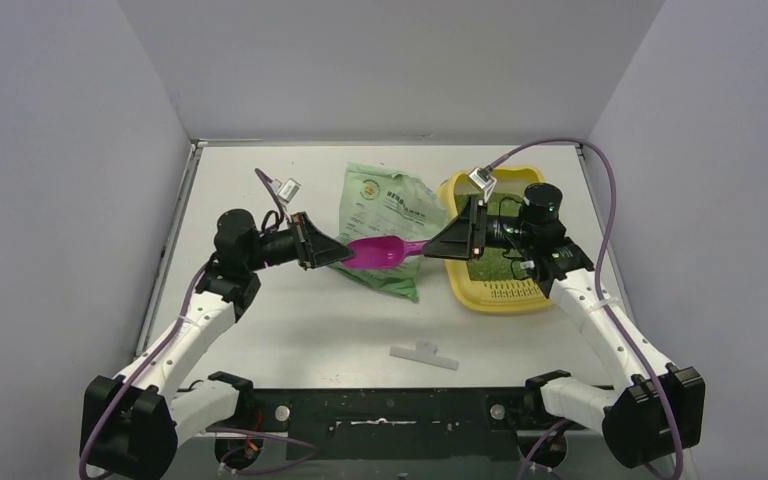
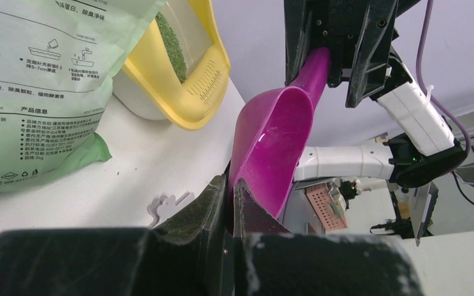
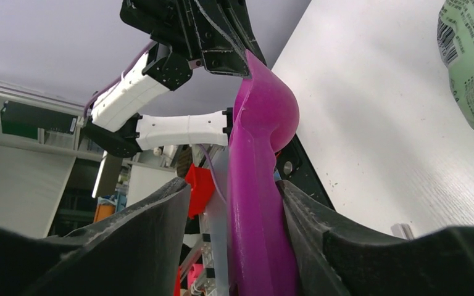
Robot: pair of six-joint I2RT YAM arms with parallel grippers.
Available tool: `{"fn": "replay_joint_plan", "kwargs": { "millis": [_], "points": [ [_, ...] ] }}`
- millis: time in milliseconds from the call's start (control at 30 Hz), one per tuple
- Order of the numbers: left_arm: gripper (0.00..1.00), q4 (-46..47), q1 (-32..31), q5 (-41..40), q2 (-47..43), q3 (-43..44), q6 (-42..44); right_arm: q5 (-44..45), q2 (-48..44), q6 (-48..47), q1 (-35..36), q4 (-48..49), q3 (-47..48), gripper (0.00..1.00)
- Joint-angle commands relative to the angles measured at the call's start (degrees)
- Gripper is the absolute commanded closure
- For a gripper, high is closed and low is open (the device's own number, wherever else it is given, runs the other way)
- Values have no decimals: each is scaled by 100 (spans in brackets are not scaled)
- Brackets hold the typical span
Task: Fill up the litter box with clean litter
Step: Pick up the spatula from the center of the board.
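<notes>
Litter box (image 1: pixel 500 303): the shallow yellow tray lies on the table (image 1: pixel 290 330) under the right arm's wrist, just behind the right gripper's fingers.

The left gripper (image 1: pixel 338 252) is clenched. In its wrist view its two fingers (image 2: pixel 213 203) pinch the thin rim of a magenta scoop (image 2: pixel 271 142) at the bowl end. The scoop (image 1: pixel 380 252) hangs clear of the table, stretched between the two grippers, with its handle running away from the left gripper toward the right one.

The right gripper (image 1: pixel 432 247) faces the left one tip to tip, and its fingers straddle the handle. In its wrist view one finger (image 3: pixel 302 209) lies against the scoop (image 3: pixel 262 123), while a gap shows between the handle and the other finger. The jaws stand apart around the handle and are not clamped on it.

Beneath the scoop, and reaching away past both sets of fingertips, a light-green printed bag (image 1: pixel 385 200) lies on the table. From the left gripper it sits off to the left of the bowl (image 2: pixel 31 92).

Beyond the bag, seen from the left gripper, is the box (image 2: pixel 203 92), its slotted strip at the end turned toward the arm bases. Green litter (image 1: pixel 487 268) covers the tray's floor and also shows over its rim (image 2: pixel 171 43).

A small white piece (image 1: pixel 423 352) lies on the table on the base side of both grippers, apart from the bag and the box.
</notes>
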Motion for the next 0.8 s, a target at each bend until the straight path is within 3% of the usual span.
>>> {"fn": "replay_joint_plan", "kwargs": {
  "millis": [0, 233, 300, 400, 533, 700, 767],
  "points": [
    [100, -148, -2, 558, 68, 341, 280, -57, -103, -389, -115, -387, 360, 47],
    [100, -459, 3, 491, 90, 514, 441, -235, -112, -236, -127, -232, 397, 65],
    [100, -582, 7, 422, 106, 604, 517, -263, -169, -183, -100, -221, 416, 63],
    [100, -585, 16, 257, 66, 648, 524, -219, -273, -158, -5, -229, 408, 46],
    [100, -444, 15, 168, 29, 633, 458, -142, -277, -70, 127, -205, 329, 46],
    [100, -218, 16, 177, 32, 531, 333, -121, -290, -43, 183, -167, 314, 60],
    [100, -61, 17, 133, 14, 479, 256, -127, -271, -40, 193, -167, 320, 53]
  ]
}}
